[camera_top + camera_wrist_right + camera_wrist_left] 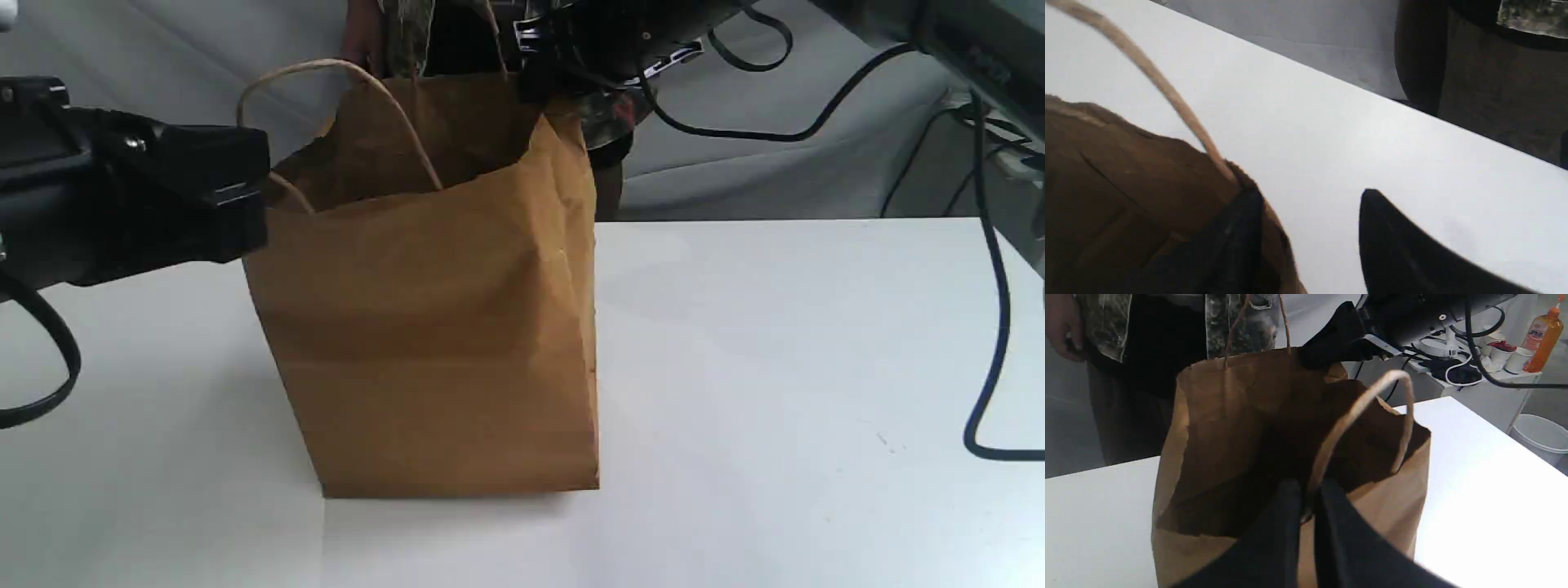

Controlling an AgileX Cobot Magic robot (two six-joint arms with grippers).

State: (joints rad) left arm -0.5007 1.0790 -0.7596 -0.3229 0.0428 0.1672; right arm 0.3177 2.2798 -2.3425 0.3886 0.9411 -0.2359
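A brown paper bag (433,327) stands upright and open on the white table (816,367). My left gripper (237,196) is at the bag's left rim. In the left wrist view it (1308,494) is shut on the bag (1208,428) where the near cord handle (1355,404) meets the rim. My right gripper (539,73) hangs at the bag's far right corner. In the right wrist view it (1308,200) is open and straddles the rim of the bag (1126,183): one finger (1245,216) lies against the paper by the handle (1155,81), the other is over the table. The inside of the bag is dark.
A person in a camouflage jacket (408,33) stands right behind the table. Black and blue cables (992,327) hang at the right. A side table with an orange bottle (1541,335) and paper cups (1515,359), and a white bin (1541,433), lie beyond the table's edge.
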